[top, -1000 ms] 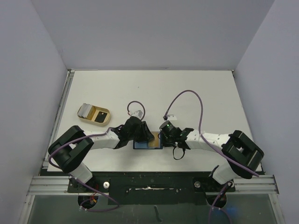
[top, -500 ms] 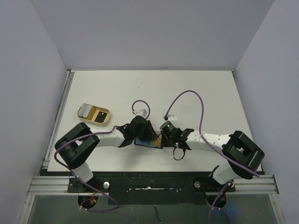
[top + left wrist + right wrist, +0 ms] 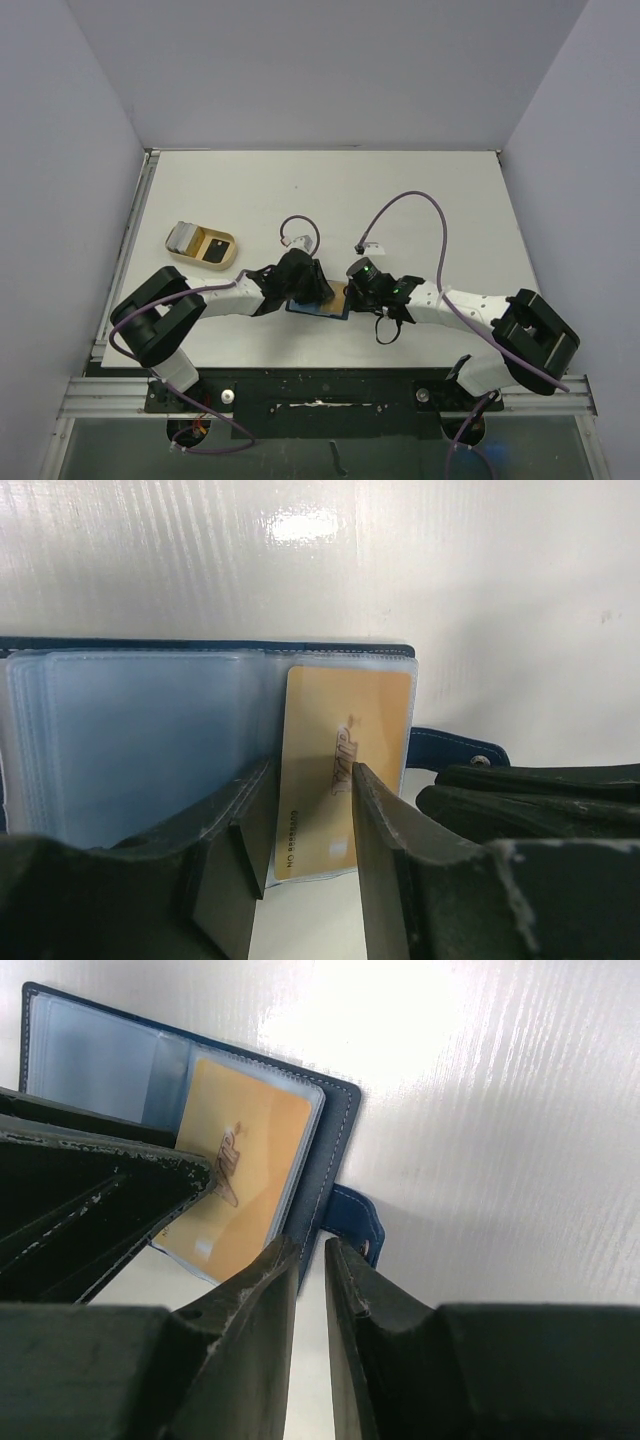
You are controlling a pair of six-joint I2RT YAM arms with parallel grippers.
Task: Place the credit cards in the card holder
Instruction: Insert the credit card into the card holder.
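**A:** From above, how are the arms posed?

**B:** Both reach inward and low over the table [image 3: 420,190]. The left gripper [image 3: 305,288] and right gripper [image 3: 352,292] meet at the open holder [image 3: 318,309]. The gold card [image 3: 338,296] lies on its right half. The black card [image 3: 213,249] lies in the tray [image 3: 197,259], well apart to the left.

**A:** Left wrist?

**B:** The fingers [image 3: 240,820] are slightly spread, straddling the near end of the gold card [image 3: 345,750]. Its far end sits under a clear sleeve of the holder [image 3: 140,740]. The tab [image 3: 455,748] juts out to the right.

**A:** Right wrist?

**B:** The fingers [image 3: 255,1320] are nearly together, with a thin slit between them. The edge of the holder [image 3: 322,1160] runs into that slit, beside the tab [image 3: 355,1215]. I cannot tell whether it is pinched.
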